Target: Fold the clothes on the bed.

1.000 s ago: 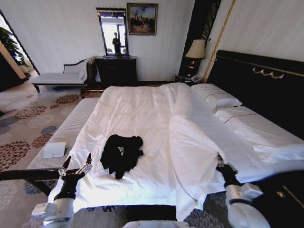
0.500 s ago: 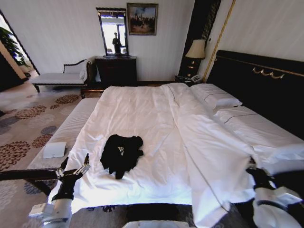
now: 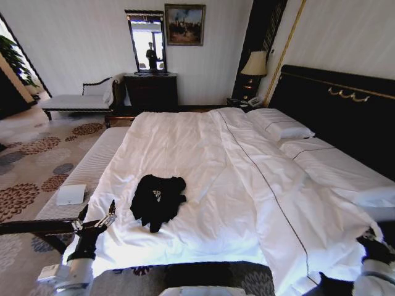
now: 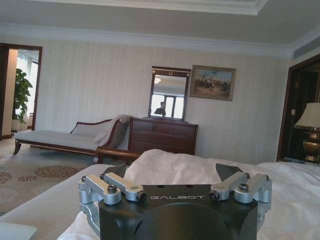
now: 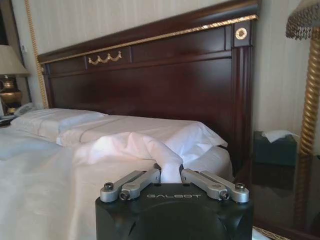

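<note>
Our right gripper (image 5: 170, 172), its fingers pinched shut on a fold of the duvet (image 3: 203, 160), has drawn the folded-back cover out toward the headboard side of the bed (image 3: 345, 176), so it now lies flat where a second ago it was doubled over. The T-shirt (image 3: 157, 198) sits crumpled near the foot, untouched. Our left gripper (image 3: 97, 219) hovers at that near corner, fingers spread wide and empty. Folding itself hasn't begun.

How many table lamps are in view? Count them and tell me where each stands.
2. The far lamp stands beside the far end of the headboard; the near lamp stands on the dark nightstand at its near end.
</note>
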